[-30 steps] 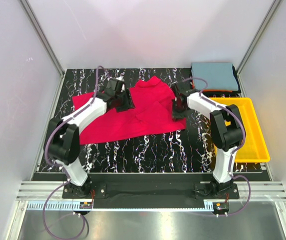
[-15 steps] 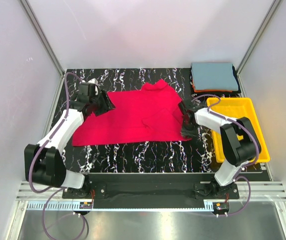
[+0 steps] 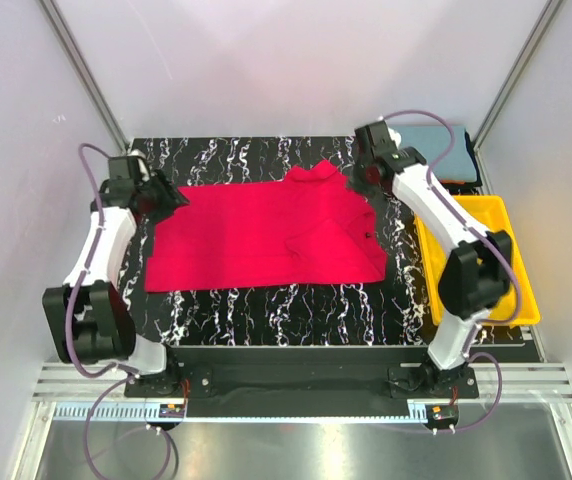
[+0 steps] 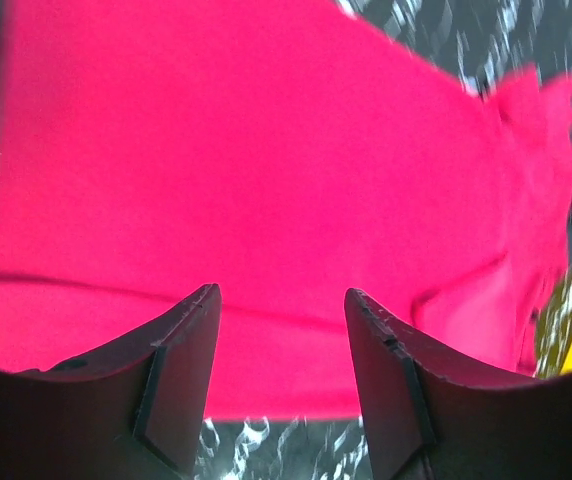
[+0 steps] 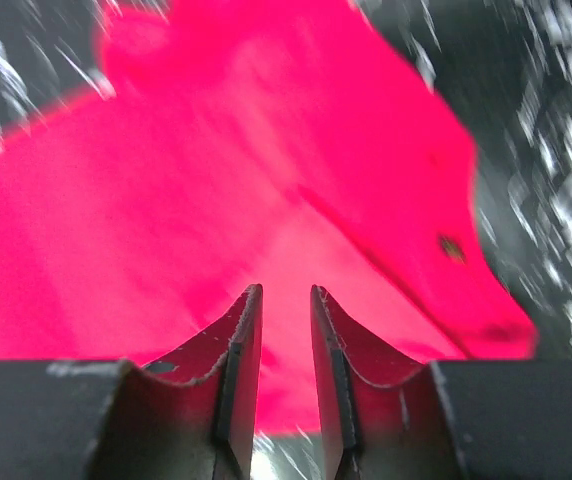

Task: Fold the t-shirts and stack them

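The bright red t-shirt (image 3: 256,235) lies spread flat across the middle of the black marbled table, with a crease and a folded flap on its right half. My left gripper (image 3: 161,197) is at the shirt's left edge; in the left wrist view it (image 4: 281,295) is open and empty, with the shirt (image 4: 266,170) lying beyond it. My right gripper (image 3: 358,180) is at the shirt's back right corner; in the right wrist view it (image 5: 286,290) stands narrowly open with nothing between the fingers, above the shirt (image 5: 266,180). A grey-blue folded shirt (image 3: 448,150) lies at the back right, partly hidden by my right arm.
A yellow plastic tray (image 3: 521,270) stands along the table's right side, and my right arm reaches over it. A thin orange and dark edge (image 3: 458,183) shows under the grey-blue shirt. White walls enclose the table on three sides.
Both arms have swung outward and back, leaving the red shirt spread flat. The left gripper moved to the far left edge, and the right gripper let go at the front right corner and moved to the back right corner.
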You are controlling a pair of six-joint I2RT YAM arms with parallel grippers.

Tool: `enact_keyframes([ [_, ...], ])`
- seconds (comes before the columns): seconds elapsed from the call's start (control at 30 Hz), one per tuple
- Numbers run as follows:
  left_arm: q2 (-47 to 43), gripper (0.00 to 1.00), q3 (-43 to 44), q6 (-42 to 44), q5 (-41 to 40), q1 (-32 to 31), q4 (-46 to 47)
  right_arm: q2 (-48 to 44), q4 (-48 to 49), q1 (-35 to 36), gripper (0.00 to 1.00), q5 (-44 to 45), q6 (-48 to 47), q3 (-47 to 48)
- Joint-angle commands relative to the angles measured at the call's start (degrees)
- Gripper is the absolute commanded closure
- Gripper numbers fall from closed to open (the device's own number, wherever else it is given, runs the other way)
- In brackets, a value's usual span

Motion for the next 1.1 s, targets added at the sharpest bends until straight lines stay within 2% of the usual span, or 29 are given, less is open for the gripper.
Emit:
enact_keyframes([
  [0.0,4.1,0.43,7.5,-0.8,2.7,4.4,-0.6,10.0,0.4,-1.8,0.67,1.3,1.9,13.2],
  [0.1,9.3,0.43,12.7,-4.6,2.8,6.2,-0.6,18.1,0.3,-2.8,0.67,0.9,3.6,23.1],
  [0.3,26.3,0.45,25.9,-6.3,4.1,7.7,-0.1,33.7,0.3,-4.3,0.68,-2.3,6.5,41.2],
  [0.5,37.4,0.45,33.3,-6.5,3.1,9.2,1.0,48.2,0.7,-5.5,0.67,-4.7,5.1,59.2],
  [0.57,39.9,0.45,35.1,-6.7,3.5,9.4,1.0,50.0,1.1,-6.0,0.67,-3.2,6.2,60.7],
  [0.77,45.2,0.43,39.9,-5.6,2.9,9.9,1.5,50.5,5.3,-6.9,0.67,-2.1,8.2,56.3],
  [1.07,48.2,0.43,40.9,-4.4,0.3,10.3,2.2,51.6,7.9,-7.1,0.66,-1.9,6.0,53.3],
])
